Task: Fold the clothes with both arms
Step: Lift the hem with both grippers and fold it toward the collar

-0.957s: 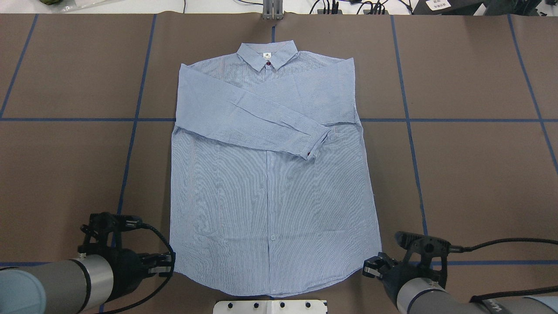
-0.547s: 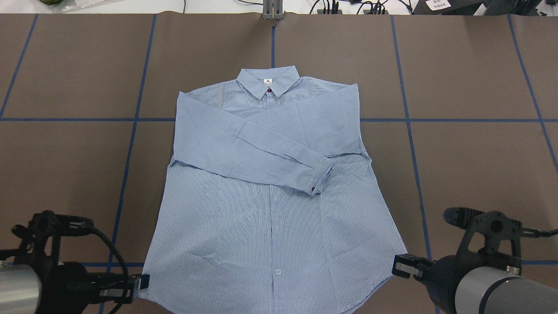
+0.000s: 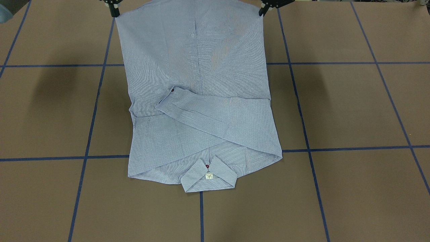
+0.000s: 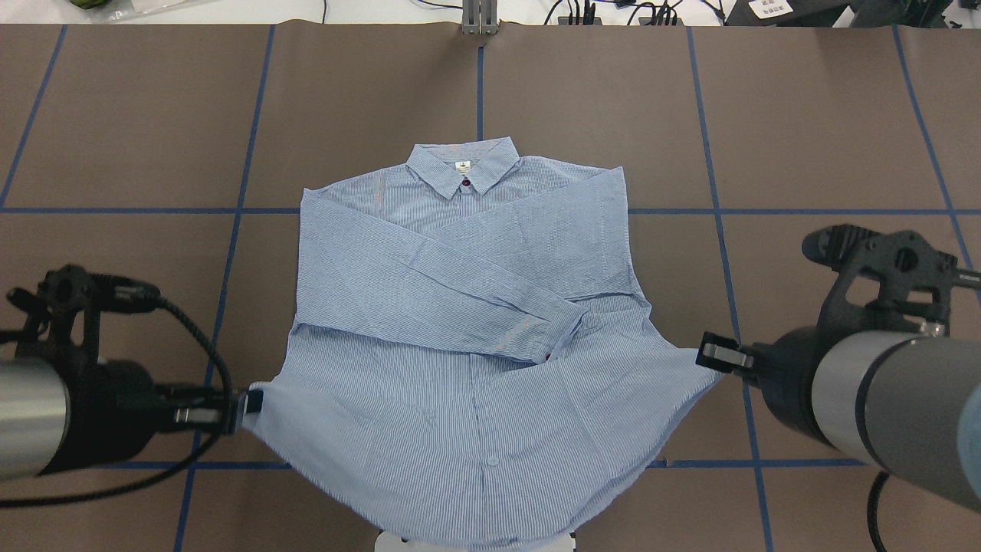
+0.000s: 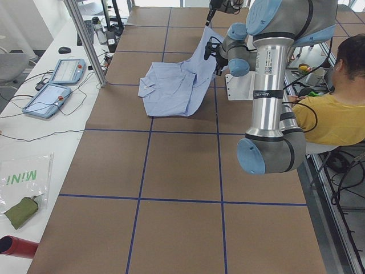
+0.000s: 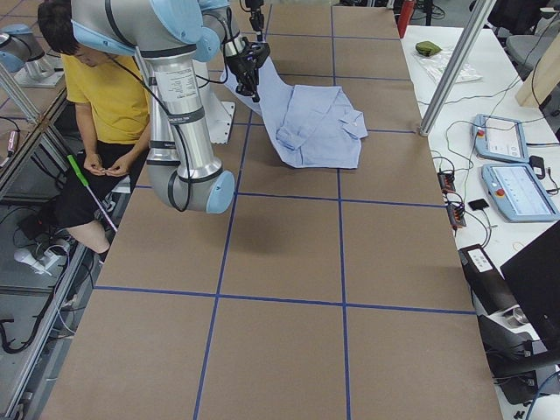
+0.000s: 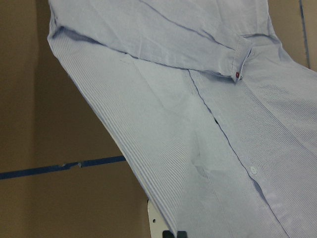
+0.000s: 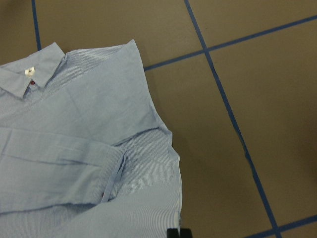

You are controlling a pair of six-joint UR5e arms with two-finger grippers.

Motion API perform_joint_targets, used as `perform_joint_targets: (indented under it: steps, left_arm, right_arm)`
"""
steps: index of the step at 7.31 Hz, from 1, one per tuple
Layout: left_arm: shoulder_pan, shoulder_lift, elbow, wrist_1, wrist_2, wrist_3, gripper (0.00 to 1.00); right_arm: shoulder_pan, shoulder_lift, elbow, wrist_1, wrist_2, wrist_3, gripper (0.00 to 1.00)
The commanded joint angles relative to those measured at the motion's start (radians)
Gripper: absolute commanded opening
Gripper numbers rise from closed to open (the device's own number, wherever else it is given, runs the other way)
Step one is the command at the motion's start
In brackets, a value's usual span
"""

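Note:
The light blue striped shirt (image 4: 460,307) lies collar (image 4: 461,166) away from me, both sleeves folded across its chest, a red-buttoned cuff (image 4: 553,346) uppermost. Its lower half is lifted off the table and hangs stretched between my two arms. My left gripper (image 4: 249,402) is shut on the left hem corner. My right gripper (image 4: 711,357) is shut on the right hem corner. In the front-facing view the shirt (image 3: 198,84) rises to both grippers at the top edge, left gripper (image 3: 262,10), right gripper (image 3: 115,10). The wrist views show the raised cloth (image 7: 198,129) and the collar end (image 8: 74,124).
Blue tape lines (image 4: 230,230) grid the brown table. The white base plate (image 4: 387,541) sits under the hanging hem. A person in a yellow top (image 5: 333,114) sits behind the robot. Tablets (image 5: 57,85) and cables lie on the bench beyond the far edge.
Both grippers, holding the hem corners, first dragged the shirt toward me and apart, then rose and moved forward. The hem left the table and the lower half now sags between them.

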Motion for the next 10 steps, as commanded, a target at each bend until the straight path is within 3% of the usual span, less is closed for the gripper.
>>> perform_joint_targets:
  steps: [1,3,6,8,10]
  left_arm:
    - [-0.221,-0.165,0.150,0.052,-0.004,0.193,0.00]
    - [-0.323,-0.316,0.370,0.057,-0.002,0.273,0.00]
    - [-0.348,-0.393,0.574,0.001,0.033,0.296,0.00]
    - [-0.345,-0.419,0.747,-0.112,0.056,0.299,0.00]
    - [-0.339,-0.430,0.936,-0.276,0.074,0.301,0.00]
  right_arm:
    - [0.168,0.033,-0.178,0.128,-0.001,-0.111,0.00]
    - [0.266,0.034,-0.454,0.419,0.001,-0.169,0.00]
    - [0.369,0.126,-0.703,0.556,0.001,-0.237,0.00]
    - [0.379,0.149,-0.910,0.737,-0.001,-0.248,0.00]
    - [0.377,0.162,-1.075,0.834,0.001,-0.255,0.00]
